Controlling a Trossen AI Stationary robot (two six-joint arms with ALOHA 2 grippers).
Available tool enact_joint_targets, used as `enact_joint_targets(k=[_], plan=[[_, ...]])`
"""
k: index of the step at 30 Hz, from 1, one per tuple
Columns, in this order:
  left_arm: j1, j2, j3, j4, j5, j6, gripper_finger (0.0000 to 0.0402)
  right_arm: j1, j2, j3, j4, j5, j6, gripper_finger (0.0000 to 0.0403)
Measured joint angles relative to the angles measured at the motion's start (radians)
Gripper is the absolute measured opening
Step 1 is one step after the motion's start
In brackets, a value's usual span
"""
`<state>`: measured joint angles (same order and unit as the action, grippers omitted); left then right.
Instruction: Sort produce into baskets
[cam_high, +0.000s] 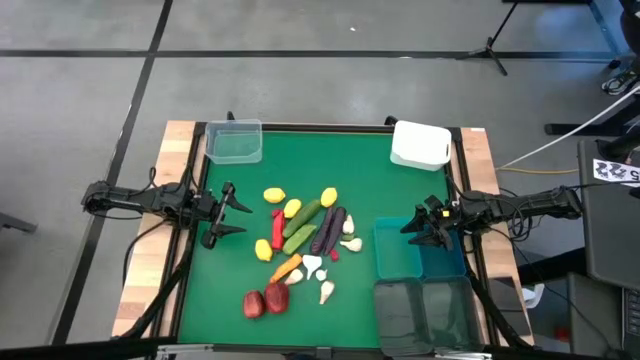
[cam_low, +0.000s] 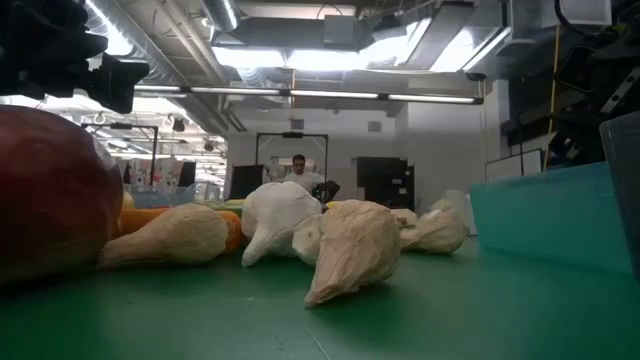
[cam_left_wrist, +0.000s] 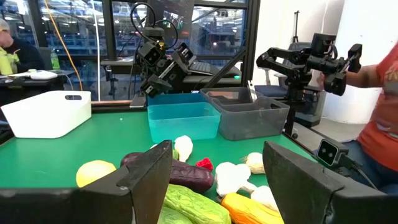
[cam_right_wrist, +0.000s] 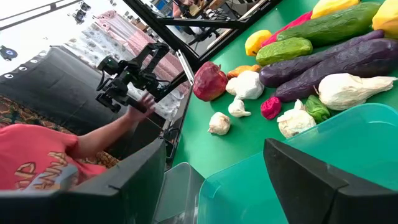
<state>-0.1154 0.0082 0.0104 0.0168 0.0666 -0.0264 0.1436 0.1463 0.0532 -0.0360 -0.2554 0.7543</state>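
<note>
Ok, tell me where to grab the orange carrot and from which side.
Grip the orange carrot across its thicker middle, coming straight down with the left gripper, jaws spanning its narrow width. It lies flat and slanted, with white garlic close at one end, so probably avoid that end.

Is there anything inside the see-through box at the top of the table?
The clear basket looks empty in the high view: only green table shows through its bottom. No produce is in it. Nothing covers it, so nothing is hidden.
</note>
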Motion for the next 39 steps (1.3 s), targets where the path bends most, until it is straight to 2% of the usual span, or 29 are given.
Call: enact_joint_targets(k=[11, 16, 20, 23, 25, 29, 33, 36, 39], plan=[[0.0, 0.0, 0.0, 0.0, 0.0, 0.026, 0.0247, 0.0, 0.0, -0.001, 0.017, 0.005, 0.0, 0.027], [0.0, 0.0, 0.0, 0.004, -0.008, -0.167, 0.0247, 0.0, 0.0, -0.001, -0.008, 0.104, 0.0, 0.027], [0.002, 0.001, -0.002, 0.062, -0.168, -0.241, 0.0247, 0.0, 0.002, -0.001, -0.016, 0.165, 0.0, 0.027], [0.002, 0.001, -0.001, 0.114, -0.217, -0.323, 0.0247, 0.0, 0.002, -0.001, 0.029, 0.219, 0.005, 0.027], [0.002, 0.001, -0.001, 0.141, -0.239, -0.304, 0.0247, 0.0, 0.002, -0.001, 0.085, 0.271, -0.011, 0.027], [0.001, 0.001, 0.0, 0.166, -0.275, -0.254, 0.0247, 0.0, 0.002, -0.001, 0.267, 0.395, -0.142, 0.027], [0.002, 0.001, 0.0, 0.218, -0.398, -0.274, 0.0247, 0.0, 0.002, 0.017, 0.467, 0.402, -0.334, 0.027], [0.002, 0.001, 0.0, 0.241, -0.43, -0.327, 0.0247, 0.0, 0.002, 0.092, 0.39, 0.403, -0.424, 0.027], [0.002, 0.002, 0.0, 0.24, -0.43, -0.355, 0.0247, 0.0, 0.039, 0.218, 0.164, 0.431, -0.45, 0.027]])
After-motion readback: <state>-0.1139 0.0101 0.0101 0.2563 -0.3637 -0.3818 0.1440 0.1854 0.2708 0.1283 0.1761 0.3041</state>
